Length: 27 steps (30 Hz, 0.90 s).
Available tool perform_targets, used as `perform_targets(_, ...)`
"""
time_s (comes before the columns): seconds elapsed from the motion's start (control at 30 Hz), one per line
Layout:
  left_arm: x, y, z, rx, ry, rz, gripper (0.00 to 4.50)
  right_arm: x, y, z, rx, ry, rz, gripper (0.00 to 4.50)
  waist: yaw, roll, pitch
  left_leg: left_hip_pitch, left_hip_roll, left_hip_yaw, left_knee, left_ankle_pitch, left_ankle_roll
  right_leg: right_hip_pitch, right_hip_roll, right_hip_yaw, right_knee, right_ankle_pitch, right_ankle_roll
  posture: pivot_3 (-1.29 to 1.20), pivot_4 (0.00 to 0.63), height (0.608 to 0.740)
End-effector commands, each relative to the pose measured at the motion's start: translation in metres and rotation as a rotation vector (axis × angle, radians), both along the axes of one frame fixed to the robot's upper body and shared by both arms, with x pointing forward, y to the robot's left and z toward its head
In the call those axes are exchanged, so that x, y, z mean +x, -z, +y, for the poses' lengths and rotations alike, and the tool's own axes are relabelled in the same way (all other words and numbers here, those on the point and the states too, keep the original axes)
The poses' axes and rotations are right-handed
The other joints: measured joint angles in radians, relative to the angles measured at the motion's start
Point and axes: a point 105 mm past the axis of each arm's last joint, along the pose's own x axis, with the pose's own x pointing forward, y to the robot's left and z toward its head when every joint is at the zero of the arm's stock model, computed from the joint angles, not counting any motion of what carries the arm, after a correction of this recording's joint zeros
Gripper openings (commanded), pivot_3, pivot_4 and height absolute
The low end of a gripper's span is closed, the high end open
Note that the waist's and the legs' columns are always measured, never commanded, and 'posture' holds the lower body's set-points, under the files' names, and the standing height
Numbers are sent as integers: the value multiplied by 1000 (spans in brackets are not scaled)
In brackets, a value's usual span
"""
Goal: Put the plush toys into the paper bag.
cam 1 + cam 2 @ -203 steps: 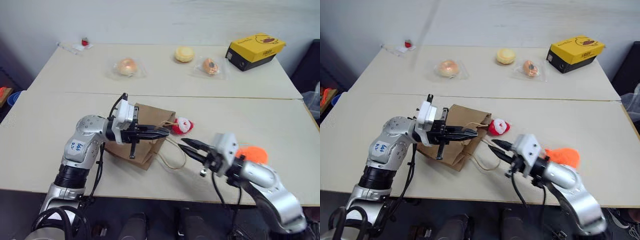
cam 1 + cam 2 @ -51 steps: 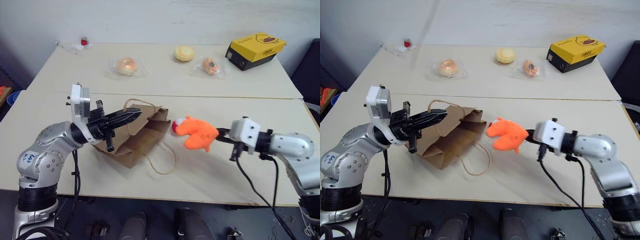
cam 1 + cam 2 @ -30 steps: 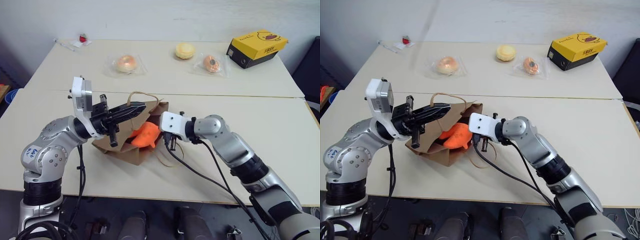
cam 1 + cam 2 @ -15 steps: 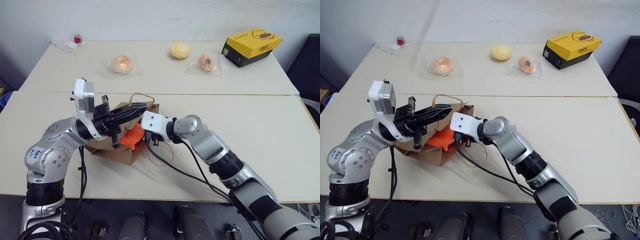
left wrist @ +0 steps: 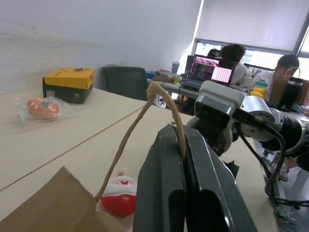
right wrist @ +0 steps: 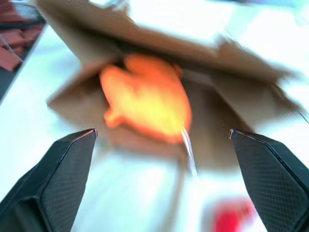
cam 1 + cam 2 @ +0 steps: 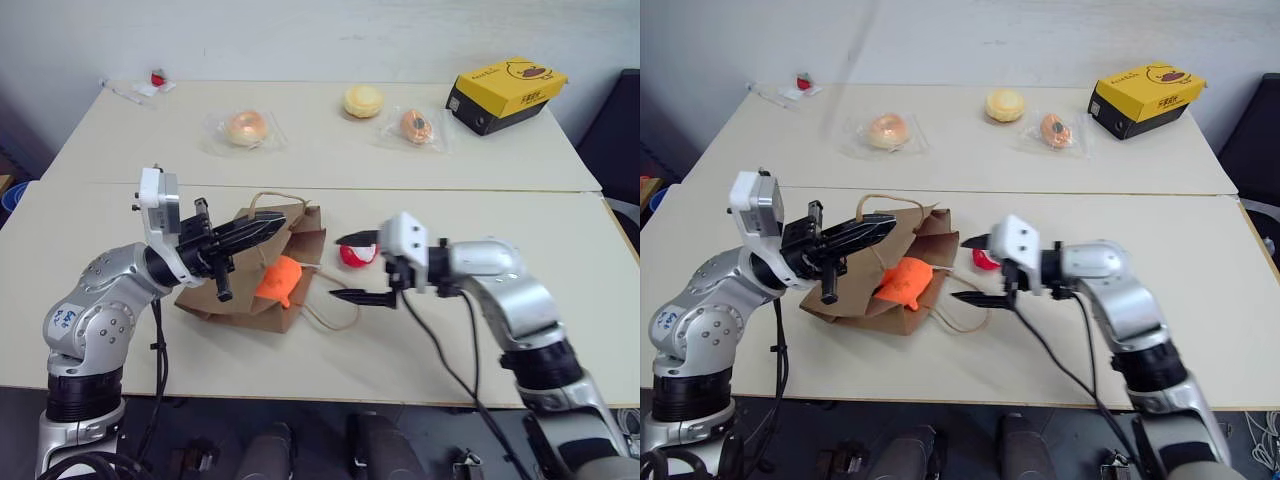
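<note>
1. Our left gripper [image 7: 272, 228] is clamped on the upper handle [image 5: 166, 99] of the bag [image 7: 225, 295], lifting that edge so the mouth gapes toward our right side.
2. Our right gripper [image 7: 352, 268] stands wide apart and holds nothing, pointing at the bag's mouth from just outside it; one finger sits above and one below.
3. The orange toy [image 7: 279, 281] lies in the bag's mouth, partly inside and resting on the lower paper wall, clear of both grippers.
4. The red toy [image 7: 355, 255] sits on the surface just beside the bag's open end, between the right gripper's fingers as we see it from the head, though we cannot tell whether they touch it.
5. The bag's lower handle [image 7: 335, 315] loops loose on the surface below the right gripper.
6. Farther back on the surface [image 7: 300, 360] are three buns: one [image 7: 244, 128] to the left, one [image 7: 362, 100] in the middle and one [image 7: 415, 126] next to it.
7. A yellow box [image 7: 505, 88] stands at the far right, and a small red item [image 7: 156, 78] lies at the far left corner.
8. In the left wrist view, people sit at desks with a laptop [image 5: 210, 73] beyond the surface.
</note>
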Motion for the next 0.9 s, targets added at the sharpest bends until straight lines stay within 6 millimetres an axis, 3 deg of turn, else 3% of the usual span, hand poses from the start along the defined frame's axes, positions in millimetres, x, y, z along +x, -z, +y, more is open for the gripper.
perform_targets(0.03,-5,-9,-1,6,7,-59,0,10,-3,-26,-42,63,-77,4481,-3,0,0,1,0,1,0,0,0,0,0,0,0,0,0,0,150,740)
perform_targets(0.2,-4,-10,-1,11,7,-61,0,29,6,-37,-129,133,-160,4481,-4,0,0,2,1,1,-1,0,0,0,1,1,0,0,0,0,150,740)
perform_targets(0.37,-3,-11,-1,18,5,-67,0,41,2,-32,-100,146,-182,4481,-2,0,0,1,1,2,0,0,0,0,0,1,0,0,0,0,150,740)
perform_targets(0.63,-1,-13,-2,23,2,-74,0,52,14,-11,-154,76,-143,4481,-3,0,0,1,1,1,0,0,0,0,0,1,0,0,0,0,150,740)
perform_targets(0.77,0,-14,-2,24,-5,-82,0,49,2,-29,-72,118,-198,4481,0,0,0,1,0,1,0,0,0,0,0,0,1,0,0,0,150,740)
perform_targets(0.9,-1,-13,-3,26,-4,-86,0,25,1,-70,28,165,-288,4481,24,0,0,0,0,0,0,0,0,1,0,-1,0,0,0,0,150,740)
